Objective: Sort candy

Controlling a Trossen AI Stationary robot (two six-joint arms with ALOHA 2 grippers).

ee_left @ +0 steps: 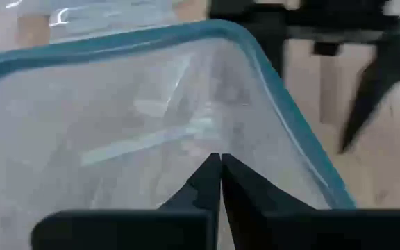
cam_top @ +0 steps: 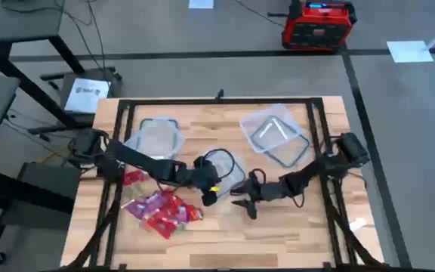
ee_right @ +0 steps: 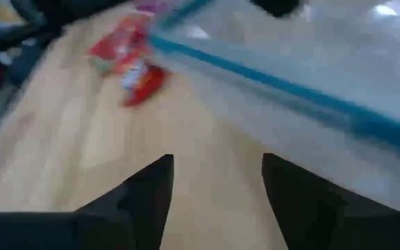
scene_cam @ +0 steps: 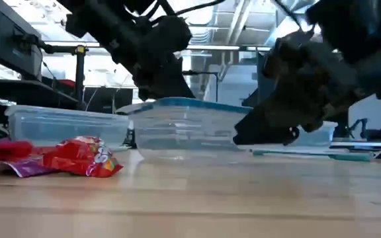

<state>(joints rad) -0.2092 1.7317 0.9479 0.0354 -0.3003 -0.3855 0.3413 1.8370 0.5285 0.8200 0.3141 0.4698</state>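
Wooden table with candy, clear tubs and a lid.

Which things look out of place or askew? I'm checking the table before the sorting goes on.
Nothing looks spilled or damaged. The candy lies in a loose heap on the table's front left. The far right container sits turned at an angle to the table edge.

You see shiny red, pink and magenta wrapped candy on a pale striped wooden table. The clear rectangular plastic tubs carry blue-teal rims. A red and black box sits on grey floor.
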